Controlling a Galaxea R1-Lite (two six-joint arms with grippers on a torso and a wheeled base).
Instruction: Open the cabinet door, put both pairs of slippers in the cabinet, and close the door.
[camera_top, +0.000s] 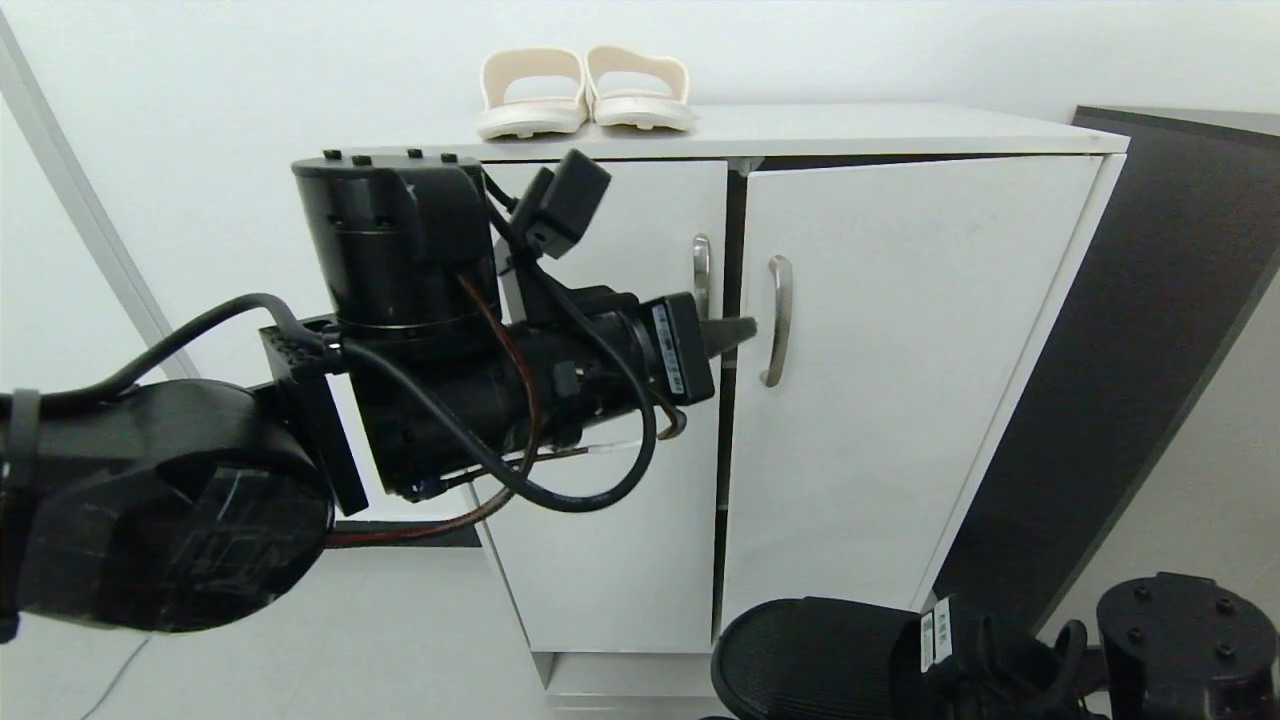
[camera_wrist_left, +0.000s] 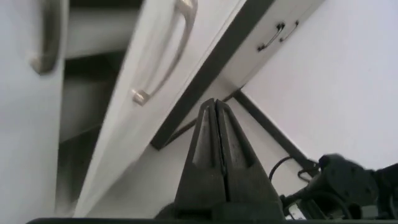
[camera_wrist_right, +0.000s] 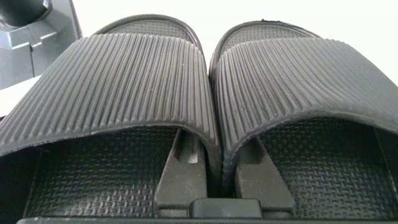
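Head view: shows left gripper (camera_top: 738, 333) at mid-frame, jaws pressed together, tips at the dark seam between left door (camera_top: 620, 520) and right door (camera_top: 900, 380), just beside the right handle (camera_top: 778, 320). Puts right door barely ajar, white slippers (camera_top: 585, 92) at top centre on the cabinet (camera_top: 900, 128), black slippers (camera_top: 810, 645) at the lower edge. Risks skating off the door edge, with closed tips hooking nothing.

Left wrist view: confirms left gripper (camera_wrist_left: 216, 112) closed and empty, below the ajar door's handle. Leaves scant room between handle and edge; could scrape either.

Right wrist view: shows right gripper (camera_wrist_right: 219, 174) pinching the touching inner walls of the black slippers, one finger inside each. Could shed one if the soft walls slip; could also block the swinging door low down.
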